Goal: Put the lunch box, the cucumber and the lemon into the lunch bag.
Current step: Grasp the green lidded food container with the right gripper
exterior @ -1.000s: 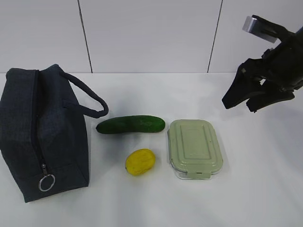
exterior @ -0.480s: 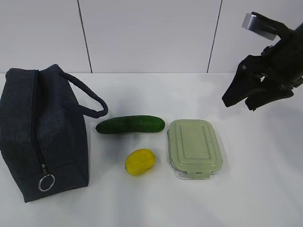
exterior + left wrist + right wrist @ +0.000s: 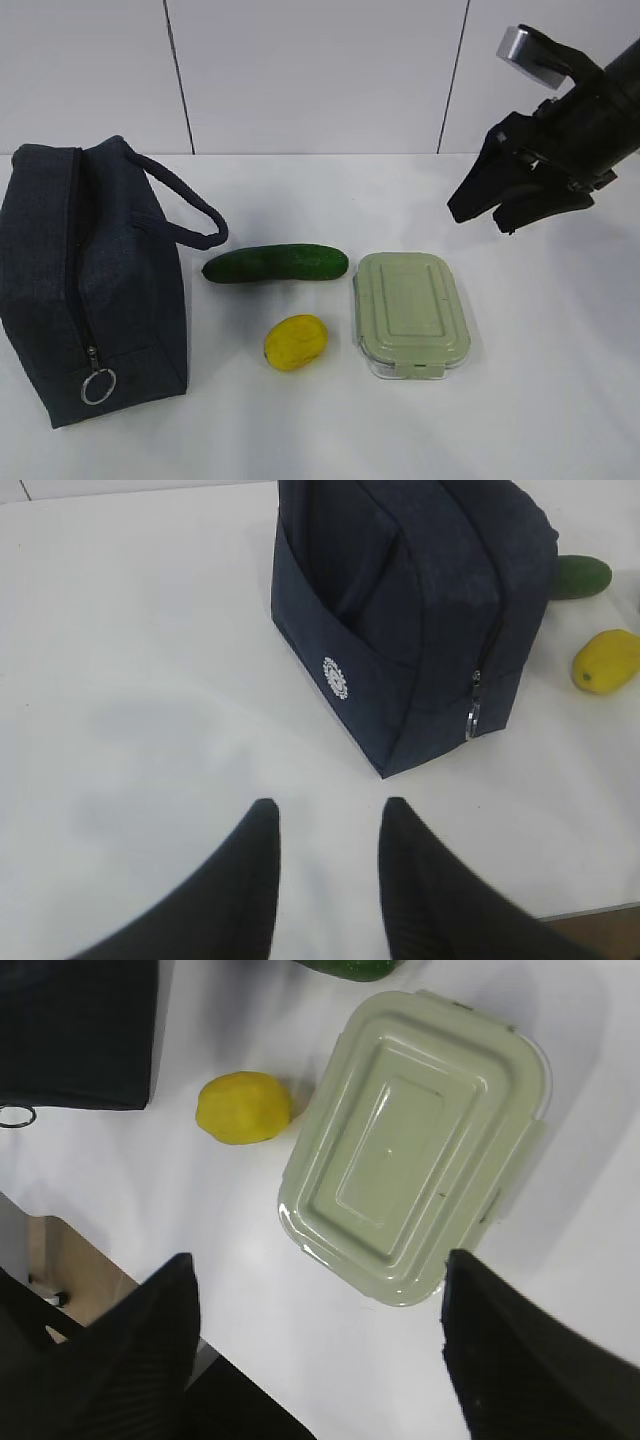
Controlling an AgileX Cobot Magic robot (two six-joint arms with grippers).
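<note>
Lunch box (image 3: 411,313) lies untouched beside the lemon (image 3: 296,341), and the right claw (image 3: 485,208) hangs spread above it, empty. Left claw (image 3: 325,855) is parted, holding nothing, facing the zipped lunch bag (image 3: 420,610).

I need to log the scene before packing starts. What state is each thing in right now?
lunch bag: upright on the table, zipper closed.
lunch box: lid on, flat on the table.
cucumber: lying on the table, outside the bag.
lemon: on the table, untouched.
left pincer: partly open, empty.
right pincer: wide open, empty, above the lunch box.
</note>
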